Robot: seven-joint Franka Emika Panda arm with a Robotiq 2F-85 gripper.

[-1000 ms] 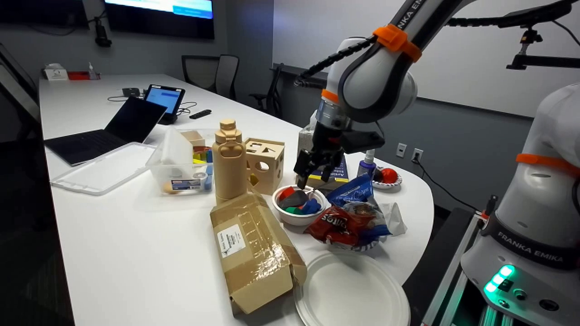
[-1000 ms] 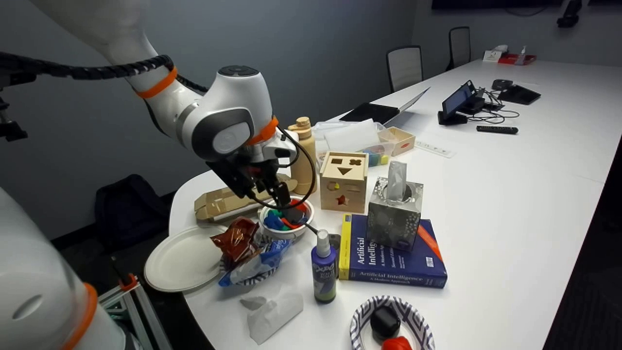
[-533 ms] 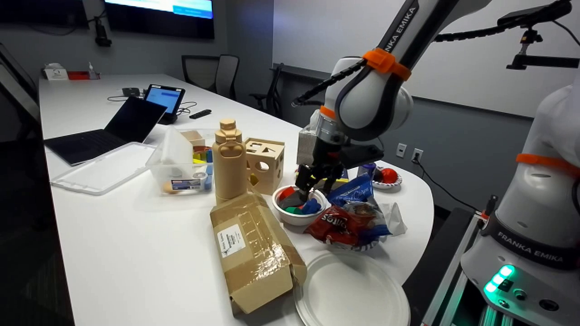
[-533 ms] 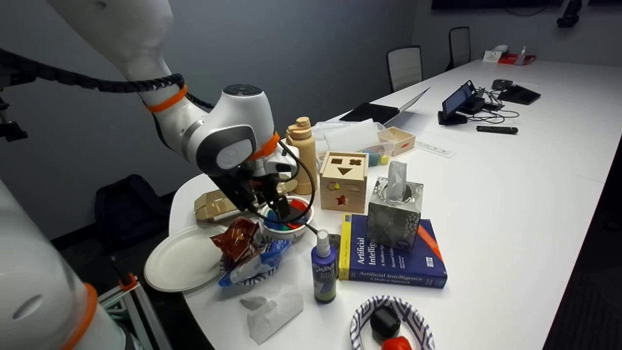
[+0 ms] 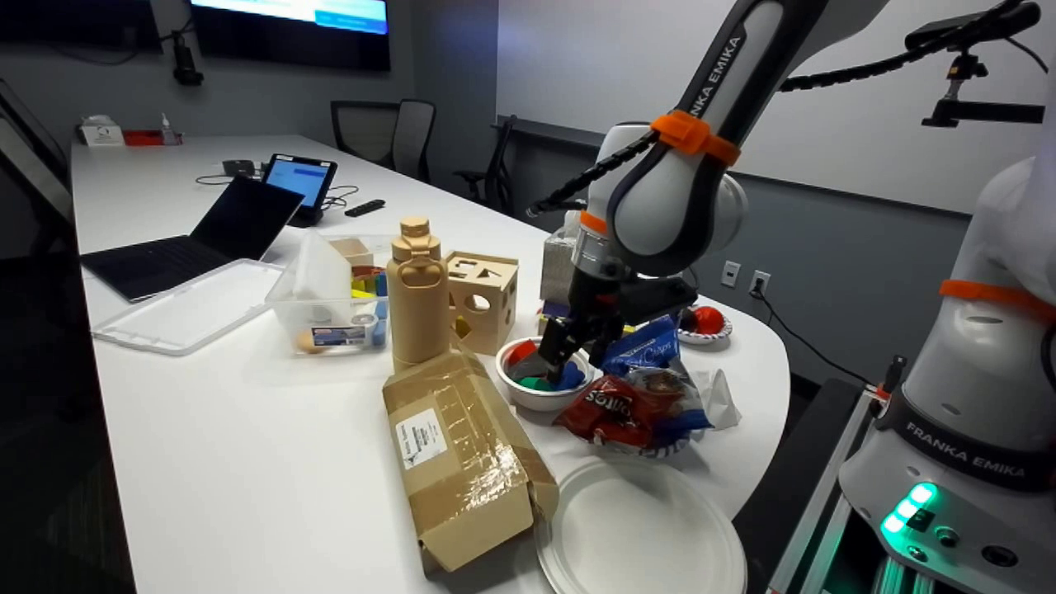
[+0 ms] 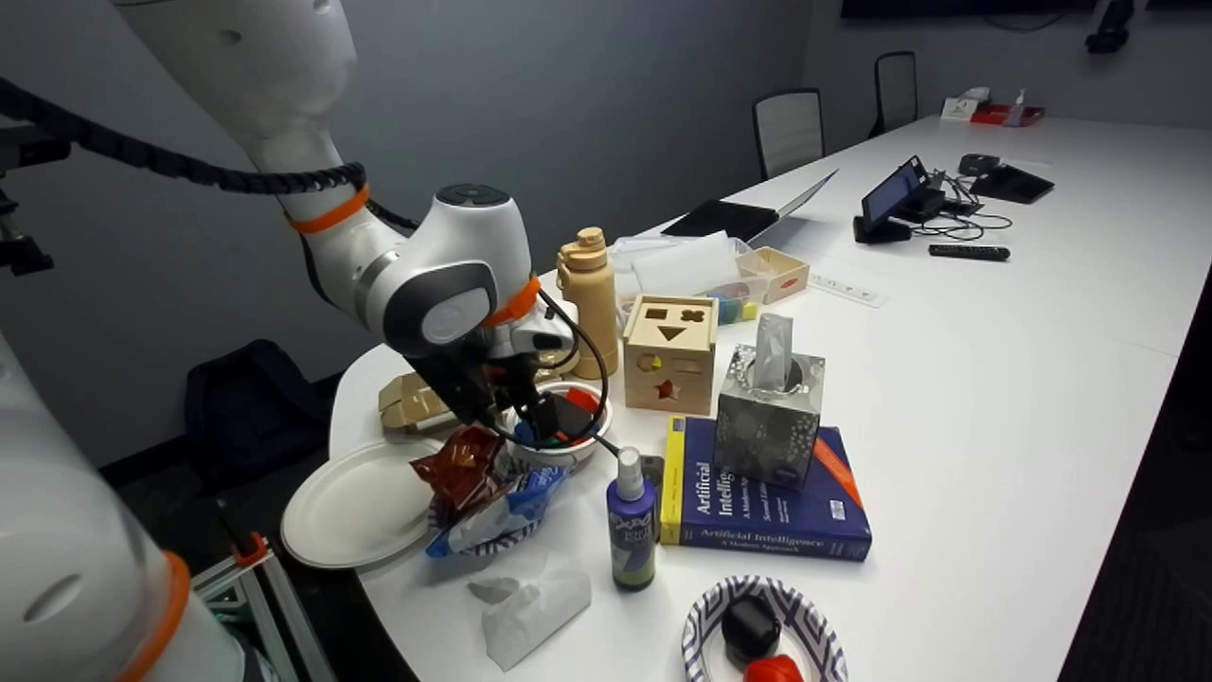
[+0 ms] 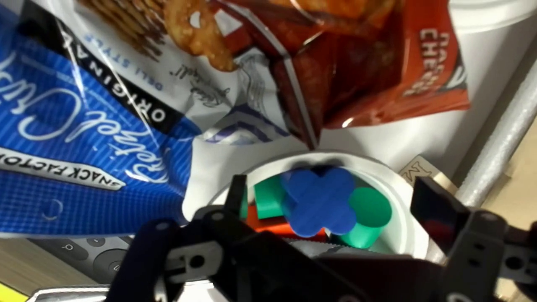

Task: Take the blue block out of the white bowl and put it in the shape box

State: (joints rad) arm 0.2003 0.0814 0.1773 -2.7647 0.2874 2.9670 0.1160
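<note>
While the hand (image 7: 333, 195) hangs low over the white bowl (image 5: 538, 401), its fingers (image 7: 440, 218) stand wide apart and grip nothing. Between them, as seen from the wrist, lies the blue block (image 7: 321, 201) — a lobed, flower-like piece, inside the bowl — so I take this as lining up for the grasp, with all the carrying ahead. A green cylinder (image 7: 369, 212) lies just beside it on one side and a green block (image 7: 268, 199) on the other, both within the span; closing straight in could pinch one of them too, or shove the blue one askew. That spread looks nearly as wide as the bowl, so a fingertip could catch the rim and tip the lot; whether one touches it now, I can't tell. Just beside the bowl slump the red chip bag (image 7: 365, 84) and the blue pretzel bag (image 7: 84, 138), which a sideways drift might drag along. Farther out on the desk (image 6: 947, 426), the shape box (image 6: 670, 352) stands near the tan bottle (image 5: 419, 305), which an overshoot could knock over. I'd guess the block suits only the clover-shaped hole (image 6: 692, 316) on top, so a twisted grip would leave it stuck there.
</note>
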